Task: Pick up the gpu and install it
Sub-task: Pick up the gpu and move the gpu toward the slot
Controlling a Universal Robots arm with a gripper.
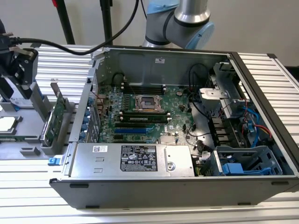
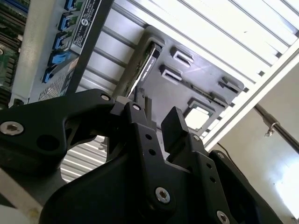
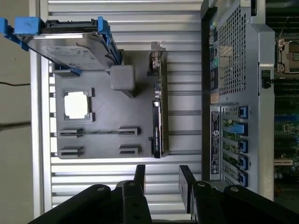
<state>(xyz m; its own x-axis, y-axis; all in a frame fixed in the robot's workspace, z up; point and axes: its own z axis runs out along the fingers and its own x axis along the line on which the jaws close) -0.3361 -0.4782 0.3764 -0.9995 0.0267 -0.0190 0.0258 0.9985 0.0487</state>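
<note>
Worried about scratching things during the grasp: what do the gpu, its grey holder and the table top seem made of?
The gpu: matte green circuit board, likely fibreglass laminate. The grey holder: dull, even grey with moulded pockets, probably plastic. The table top: pale silvery ribbed slats catching glare, likely aluminium.

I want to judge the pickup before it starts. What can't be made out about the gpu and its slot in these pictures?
1. Faces of the gpu: both wrist views see it edge-on in the gray holder.
2. Its bottom edge: sunk in the holder in the exterior view.
3. One end of it in the second wrist view: behind a finger of the open gripper.
4. Slot details on the motherboard: too small in the exterior view.
</note>
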